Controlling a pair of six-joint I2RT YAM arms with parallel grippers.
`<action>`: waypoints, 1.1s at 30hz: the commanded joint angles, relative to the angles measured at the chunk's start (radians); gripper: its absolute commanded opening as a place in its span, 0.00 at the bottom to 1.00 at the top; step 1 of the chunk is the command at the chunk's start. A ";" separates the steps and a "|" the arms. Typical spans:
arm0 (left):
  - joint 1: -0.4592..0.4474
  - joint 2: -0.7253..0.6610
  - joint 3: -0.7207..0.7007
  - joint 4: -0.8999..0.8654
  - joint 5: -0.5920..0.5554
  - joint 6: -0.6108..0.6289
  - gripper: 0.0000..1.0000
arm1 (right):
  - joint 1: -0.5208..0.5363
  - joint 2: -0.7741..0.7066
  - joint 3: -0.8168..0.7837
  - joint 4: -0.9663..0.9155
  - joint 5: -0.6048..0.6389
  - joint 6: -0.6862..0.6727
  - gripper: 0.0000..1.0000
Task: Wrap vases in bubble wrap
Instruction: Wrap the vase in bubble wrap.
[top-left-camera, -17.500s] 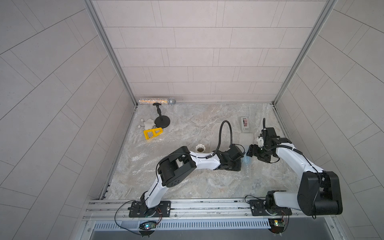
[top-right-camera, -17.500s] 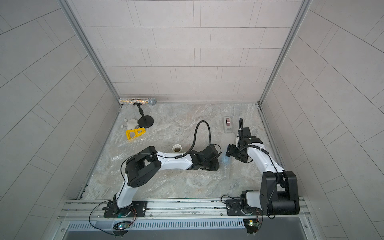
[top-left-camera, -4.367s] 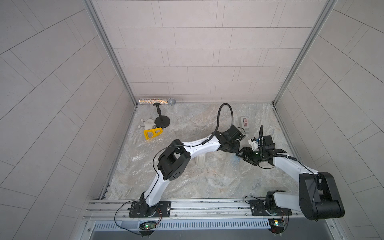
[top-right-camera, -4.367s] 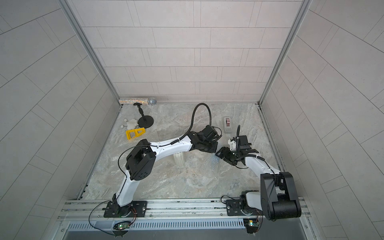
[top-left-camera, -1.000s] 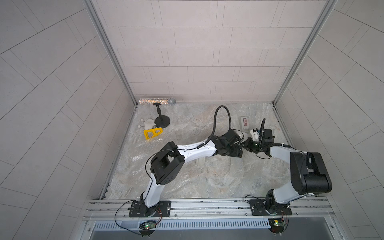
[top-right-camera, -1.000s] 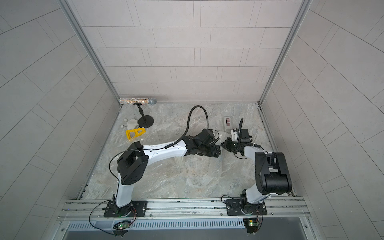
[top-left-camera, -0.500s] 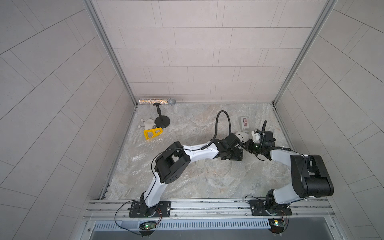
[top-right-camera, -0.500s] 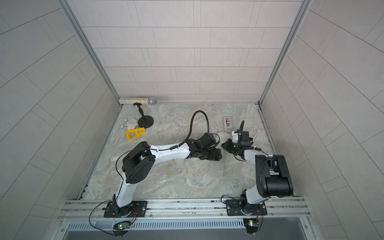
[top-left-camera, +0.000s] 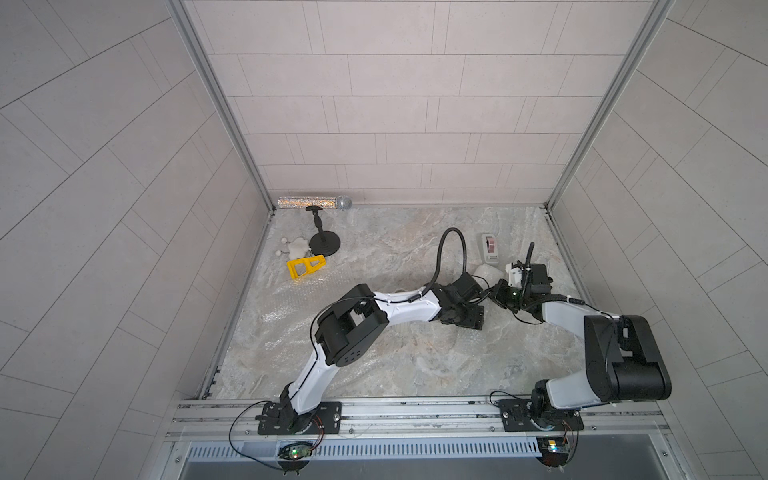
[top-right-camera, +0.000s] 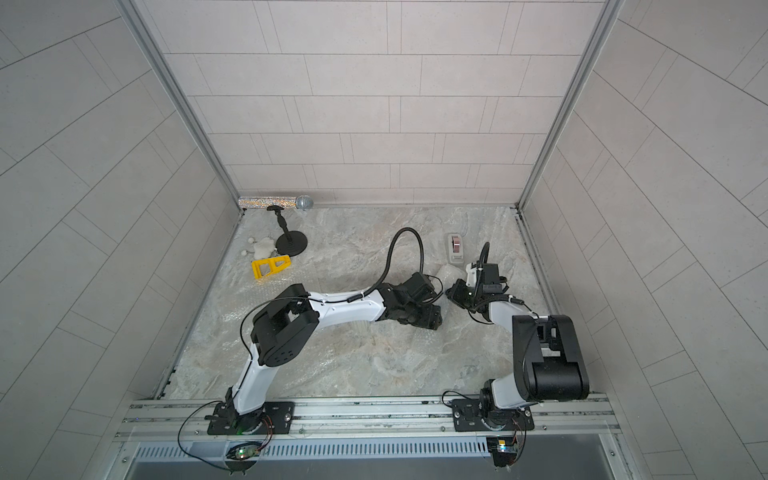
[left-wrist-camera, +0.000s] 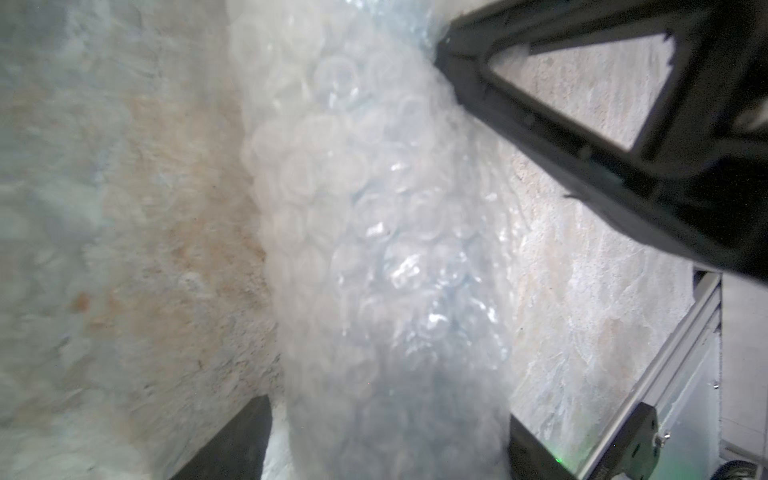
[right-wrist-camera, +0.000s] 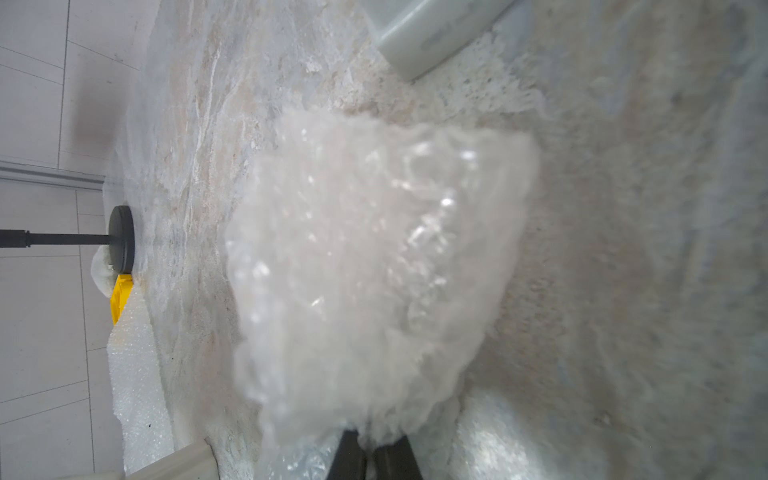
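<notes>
The tabletop is marbled beige and grey, with pale veins and rusty-tan patches. The bubble wrap is clear to milky white, patterned with rows of round bubbles and bright white glints. A faint blue tint shows through it in the left wrist view.

Left of the middle in both top views are a glittery silver microphone, a black stand, white lumps and a yellow triangular frame. The tape dispenser is grey with a reddish-brown roll.

The left arm and right arm are white with black joints. The walls are pale grey tiles with thin dark seams.
</notes>
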 joint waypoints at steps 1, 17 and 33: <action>0.007 0.012 0.050 -0.182 -0.064 0.127 0.80 | 0.009 -0.028 -0.021 -0.071 0.089 0.012 0.08; 0.011 -0.070 0.023 -0.007 0.019 -0.004 0.89 | 0.070 -0.041 -0.029 -0.035 0.146 0.110 0.05; 0.001 0.051 0.068 0.015 0.070 -0.011 0.89 | 0.077 -0.066 -0.035 -0.034 0.173 0.121 0.04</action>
